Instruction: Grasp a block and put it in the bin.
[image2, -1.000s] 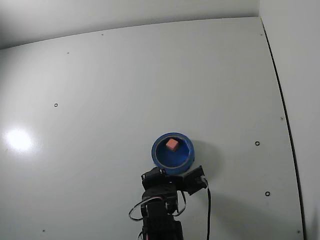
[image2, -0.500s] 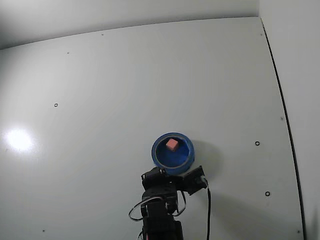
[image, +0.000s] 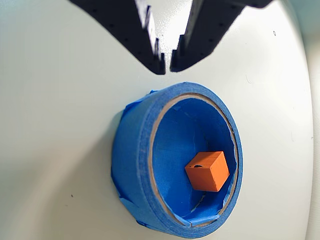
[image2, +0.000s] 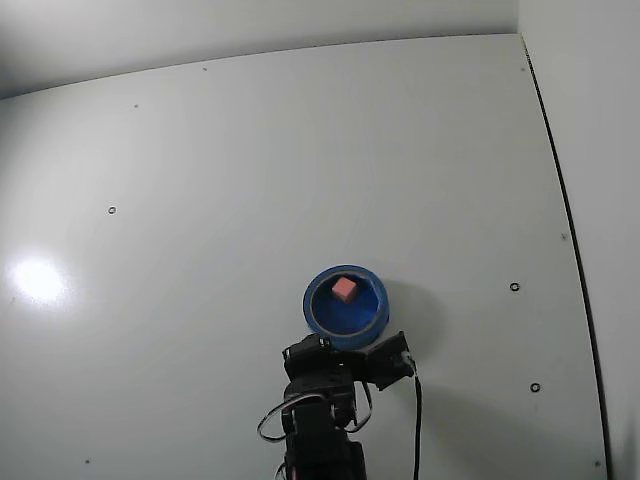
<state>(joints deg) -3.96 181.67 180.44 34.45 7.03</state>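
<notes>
A small orange-red block (image: 207, 171) lies inside the blue bin (image: 131, 155), against the wall on its lower right in the wrist view. My gripper (image: 167, 67) hangs above the bin's upper rim there, its black fingers (image: 146, 35) nearly touching at the tips with nothing between them. The fixed view shows the block (image2: 344, 289) resting in the bin (image2: 316, 318), just beyond the black arm (image2: 322, 400) at the bottom edge. The fingertips are hidden under the arm in that view.
The bin stands on a flat white table (image2: 250, 180) with small screw holes. A wall seam (image2: 560, 200) runs along the right. A black cable (image2: 417, 430) trails beside the arm's base.
</notes>
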